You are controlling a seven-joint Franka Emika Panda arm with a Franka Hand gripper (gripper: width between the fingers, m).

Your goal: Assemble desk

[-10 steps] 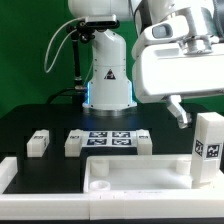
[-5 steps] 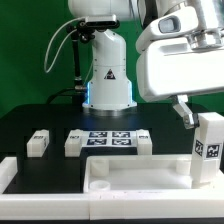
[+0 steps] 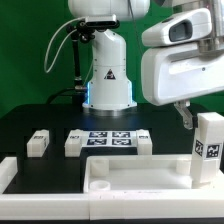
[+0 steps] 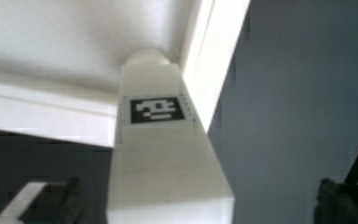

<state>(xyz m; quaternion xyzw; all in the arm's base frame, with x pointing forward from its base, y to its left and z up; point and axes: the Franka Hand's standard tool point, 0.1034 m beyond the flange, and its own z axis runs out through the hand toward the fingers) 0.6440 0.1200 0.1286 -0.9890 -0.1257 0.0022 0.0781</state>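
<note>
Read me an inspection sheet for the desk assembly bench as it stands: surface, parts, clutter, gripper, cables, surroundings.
Surface: black table, with a white rail at its near edge.
Job's things: the tabletop lies at the front. One leg stands upright at its end on the exterior view's right. The three legs farther back lie loose.
Clutter: nothing seen; only the marker board among the lying legs.
Grippers: the gripper is open, straddling the upright leg's top and holding nothing.
Cables: a white cable hangs beside the robot base.
Surroundings: green backdrop.
</note>
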